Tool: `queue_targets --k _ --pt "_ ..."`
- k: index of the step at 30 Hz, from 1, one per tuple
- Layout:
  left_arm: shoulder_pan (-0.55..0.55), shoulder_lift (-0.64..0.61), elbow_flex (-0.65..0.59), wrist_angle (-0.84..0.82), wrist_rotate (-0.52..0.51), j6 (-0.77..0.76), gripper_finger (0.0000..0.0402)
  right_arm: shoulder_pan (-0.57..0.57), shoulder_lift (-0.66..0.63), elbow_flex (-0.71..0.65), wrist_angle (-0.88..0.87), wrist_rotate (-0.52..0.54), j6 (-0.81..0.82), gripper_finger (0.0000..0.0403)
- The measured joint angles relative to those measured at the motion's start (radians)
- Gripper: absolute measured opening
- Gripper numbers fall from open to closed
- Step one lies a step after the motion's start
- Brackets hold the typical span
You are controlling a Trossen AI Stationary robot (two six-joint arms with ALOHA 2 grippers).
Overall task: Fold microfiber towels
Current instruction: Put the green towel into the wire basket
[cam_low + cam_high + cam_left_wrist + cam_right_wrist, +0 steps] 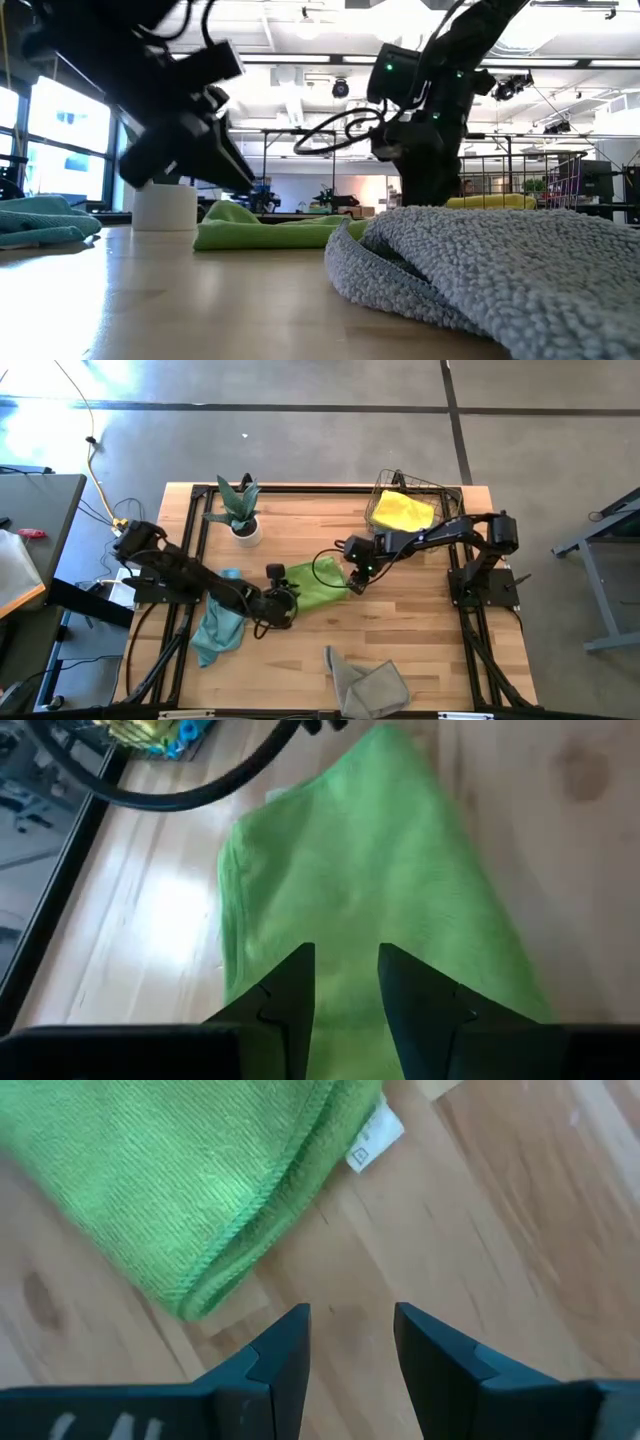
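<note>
Worktop [420, 640]: pale wood, dark frame rails.
Teal towel [218, 628]: near the left edge, crumpled.
Left gripper [283, 600]: fingers slightly parted over the green towel's left end, gripping nothing.
Green towel [318, 582]: mid-worktop, folded, between both grippers.
Right gripper [356, 580]: fingers slightly parted, empty, above bare wood just beside the towel's right edge.
Grey towel [368, 684]: front edge.
Yellow towel [403, 510]: in the basket [438, 490], back right corner.

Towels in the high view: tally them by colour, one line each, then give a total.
Lime green towel: 1, between the two grippers
Teal-blue towel: 1 heap; whether it is more than one cloth cannot be told
Yellow towel: 1, in the wire basket
Grey towel: 1, at the near table edge
Total: 4 visible
</note>
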Motion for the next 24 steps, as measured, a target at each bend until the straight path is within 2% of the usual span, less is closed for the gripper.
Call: queue_targets --k 6,14,24 --pt "-0.024 -0.027 -0.02 -0.006 0.004 -0.111 0.0103 0.029 -0.006 -0.008 -0.001 0.046 -0.022 0.0138" --pt "-0.022 0.035 -0.105 0.057 0.016 -0.376 0.0103 0.045 -0.048 -0.009 -0.08 0.156 -0.055 0.0138" --pt "-0.045 0.098 -0.16 0.092 -0.011 -0.593 0.0103 0.042 -0.166 -0.009 -0.128 0.28 -0.025 0.0138"
